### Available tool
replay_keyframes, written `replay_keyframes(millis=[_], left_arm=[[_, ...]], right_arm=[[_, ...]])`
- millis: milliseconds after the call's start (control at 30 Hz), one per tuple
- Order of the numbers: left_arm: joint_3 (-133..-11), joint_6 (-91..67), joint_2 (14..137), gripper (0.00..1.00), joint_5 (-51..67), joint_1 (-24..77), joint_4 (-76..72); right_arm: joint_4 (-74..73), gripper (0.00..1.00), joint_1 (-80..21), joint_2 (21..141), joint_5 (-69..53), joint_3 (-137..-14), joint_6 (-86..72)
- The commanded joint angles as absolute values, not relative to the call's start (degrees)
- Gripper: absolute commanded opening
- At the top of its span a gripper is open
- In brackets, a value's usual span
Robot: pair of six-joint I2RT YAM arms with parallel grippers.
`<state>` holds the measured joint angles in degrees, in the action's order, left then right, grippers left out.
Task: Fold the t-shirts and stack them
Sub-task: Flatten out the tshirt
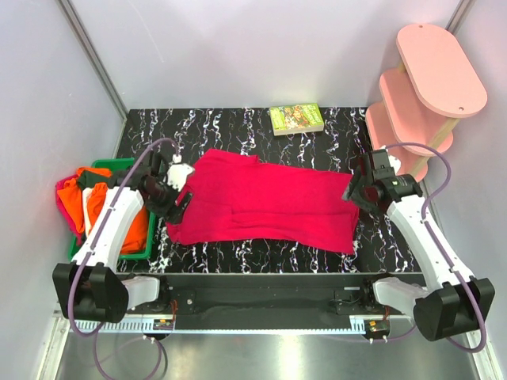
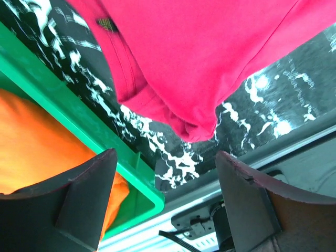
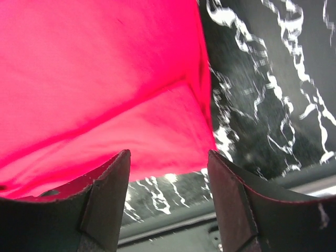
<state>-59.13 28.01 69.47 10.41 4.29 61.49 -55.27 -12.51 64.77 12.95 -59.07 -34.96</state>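
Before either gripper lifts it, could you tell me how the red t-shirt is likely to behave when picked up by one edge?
The red t-shirt would probably droop limply: it lies flat with soft creases and a bunched corner. Being thin cloth, it is likely light for its spread. Pushed, it would likely wrinkle rather than slide across the table.

T-shirt [image 1: 265,202] spread flat mid-table [image 1: 380,237]. Bin [image 1: 119,165] at left edge, more t-shirts [image 1: 75,198] in it. Book [image 1: 296,119] at far edge. Shelf [image 1: 432,79] by far-right corner.
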Motion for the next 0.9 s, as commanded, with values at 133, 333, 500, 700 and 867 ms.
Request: replay_keyframes(millis=[133,333,500,700,867], left_arm=[[-68.2,18.82,79.33,0.7,13.98,4.31,49.76],[-78.56,12.57,97.95,0.35,11.17,4.31,46.14],[-85.25,11.34,105.99,0.3,9.58,4.57,45.0],[-89.56,10.64,112.66,0.3,7.82,5.97,44.03],[-91.75,9.93,116.27,0.3,7.03,7.21,44.03]], right_arm=[[-41.07,0.53,-13.01,75.47,15.03,-64.77,-31.55],[-37.09,0.15,-13.01,91.02,11.96,-69.77,-30.5],[-35.51,0.13,-13.27,97.02,12.13,-74.96,-29.18],[-35.25,0.11,-13.36,105.11,11.87,-79.71,-27.16],[-35.24,0.09,-13.36,110.56,10.81,-82.35,-27.07]])
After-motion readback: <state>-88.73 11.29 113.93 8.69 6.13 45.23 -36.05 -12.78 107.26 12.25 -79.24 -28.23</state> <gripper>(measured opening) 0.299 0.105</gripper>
